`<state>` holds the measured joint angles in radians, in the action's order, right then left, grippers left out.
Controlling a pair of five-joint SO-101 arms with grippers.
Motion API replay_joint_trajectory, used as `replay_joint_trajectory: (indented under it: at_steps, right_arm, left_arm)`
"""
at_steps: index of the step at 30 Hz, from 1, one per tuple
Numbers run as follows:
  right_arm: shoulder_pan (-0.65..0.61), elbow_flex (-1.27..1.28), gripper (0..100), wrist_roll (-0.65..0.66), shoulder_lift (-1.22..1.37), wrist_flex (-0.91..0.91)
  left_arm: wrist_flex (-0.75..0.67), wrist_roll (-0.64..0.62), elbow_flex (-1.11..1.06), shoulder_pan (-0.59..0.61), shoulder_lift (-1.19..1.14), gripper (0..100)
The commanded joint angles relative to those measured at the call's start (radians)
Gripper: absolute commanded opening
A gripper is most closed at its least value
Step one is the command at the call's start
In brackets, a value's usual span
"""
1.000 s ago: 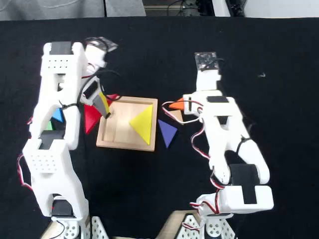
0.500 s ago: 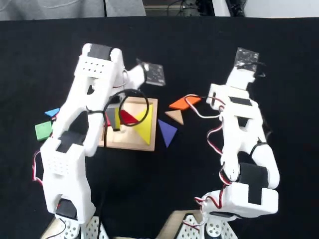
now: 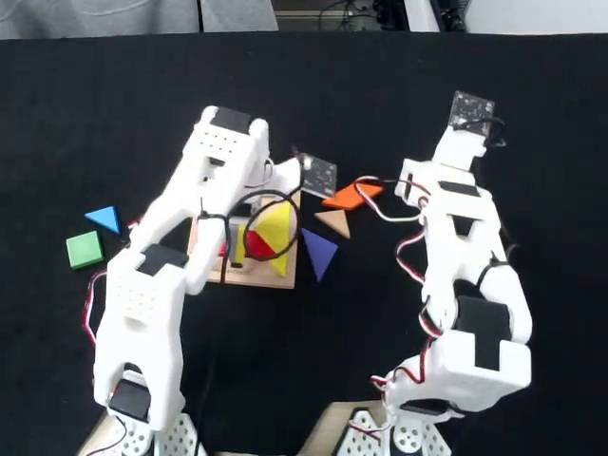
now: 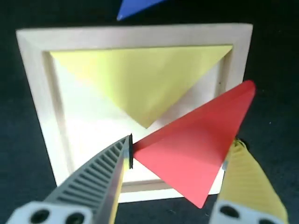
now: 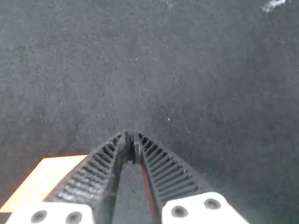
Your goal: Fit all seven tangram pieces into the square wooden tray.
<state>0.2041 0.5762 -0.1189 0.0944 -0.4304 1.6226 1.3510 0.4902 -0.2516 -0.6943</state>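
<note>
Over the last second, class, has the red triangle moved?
Yes. The red triangle, held in the left gripper, has gone from the cloth beside the wooden tray, on the side towards the green square, to over the tray by the yellow triangle.

Overhead camera and close left wrist camera share the tray (image 4: pixel 31 93).

No word, number, label or sign could be read anywhere, whether on the wooden tray (image 4: pixel 32 93), the red triangle (image 4: pixel 196 149), the yellow triangle (image 4: pixel 140 79) or the black tabletop (image 3: pixel 532 95).
</note>
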Motion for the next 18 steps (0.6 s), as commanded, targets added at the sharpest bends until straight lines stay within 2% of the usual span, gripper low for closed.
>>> replay_joint_trajectory:
  at_steps: [1, 8, 18]
  right_arm:
    - [0.017, -0.058, 1.1, -0.005, -0.007, 0.011]
    - [0.018, -0.058, 1.1, -0.005, -0.007, 0.011]
    - [0.018, -0.058, 1.1, -0.005, -0.007, 0.009]
  left_arm:
    - [0.000, 0.015, 0.031, -0.033, 0.015, 29]
    - [0.058, 0.018, 0.038, -0.051, 0.015, 29]
    - [0.012, 0.012, 0.041, -0.042, 0.014, 30]
